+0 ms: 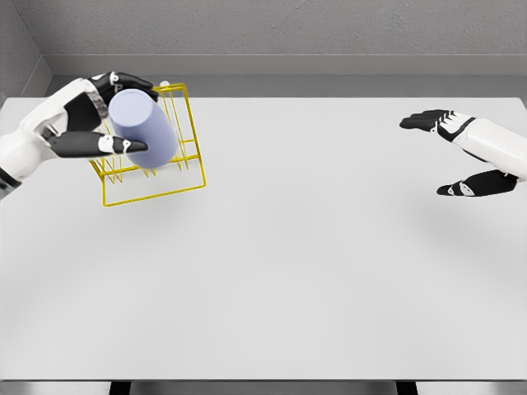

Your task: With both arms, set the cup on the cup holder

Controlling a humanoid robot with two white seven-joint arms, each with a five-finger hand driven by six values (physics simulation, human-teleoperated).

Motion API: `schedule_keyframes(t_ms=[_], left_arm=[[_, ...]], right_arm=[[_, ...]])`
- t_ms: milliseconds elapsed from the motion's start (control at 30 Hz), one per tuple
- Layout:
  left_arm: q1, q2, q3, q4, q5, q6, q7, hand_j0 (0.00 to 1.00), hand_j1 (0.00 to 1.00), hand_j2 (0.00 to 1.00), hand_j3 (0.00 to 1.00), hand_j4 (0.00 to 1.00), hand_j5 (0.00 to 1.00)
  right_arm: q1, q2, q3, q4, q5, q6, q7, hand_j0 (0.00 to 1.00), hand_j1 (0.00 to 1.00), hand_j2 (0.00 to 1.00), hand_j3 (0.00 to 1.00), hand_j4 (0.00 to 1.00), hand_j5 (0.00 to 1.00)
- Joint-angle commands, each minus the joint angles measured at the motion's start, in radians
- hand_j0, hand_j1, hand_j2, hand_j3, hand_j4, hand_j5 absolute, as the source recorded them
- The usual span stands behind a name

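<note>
Between my left hand's [86, 115] closed fingers, lavender cup [142, 127] sits over yellow wire cup holder [156, 185], long axis tilted, closed end toward camera. Right hand [469, 152] spread, holding nothing; white table [313, 263] beyond.

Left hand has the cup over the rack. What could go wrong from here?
1. The cup is tilted in the left hand; it may miss a peg of the yellow wire cup holder and roll onto the table.
2. The light holder could be pushed or tipped as the cup comes down.
3. The right hand, open and far off, cannot steady anything.
</note>
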Motion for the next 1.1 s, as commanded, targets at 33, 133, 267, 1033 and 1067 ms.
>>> schedule_keyframes(t_ms=[33,133,267,1033,1067], left_arm=[[-0.002,0.0,0.002,0.0,0.005,0.0,0.0,0.69,0.69,0.69,0.69,0.69,0.69],[-0.006,-0.004,0.002,0.0,0.005,0.0,0.0,0.69,0.69,0.69,0.69,0.69,0.69],[-0.008,-0.004,0.005,0.023,0.005,0.0,0.0,0.69,0.69,0.69,0.69,0.69,0.69],[-0.06,-0.06,0.007,0.05,0.003,0.006,0.0,0.68,0.68,0.68,0.68,0.68,0.68],[-0.066,-0.073,0.007,0.059,0.003,0.008,0.0,0.68,0.68,0.68,0.68,0.68,0.68]], right_arm=[[0.0,-0.001,0.0,0.003,-0.006,0.003,-0.001,1.0,1.0,1.0,1.0,1.0,1.0],[0.0,-0.001,0.0,0.009,-0.006,0.003,-0.001,1.0,1.0,1.0,1.0,1.0,1.0],[0.0,-0.001,0.0,0.007,-0.006,0.003,-0.001,1.0,1.0,1.0,1.0,1.0,1.0],[0.002,0.013,0.0,0.003,-0.006,0.003,-0.001,1.0,1.0,1.0,1.0,1.0,1.0],[0.002,0.013,0.0,0.001,-0.006,0.003,-0.001,1.0,1.0,1.0,1.0,1.0,1.0]])
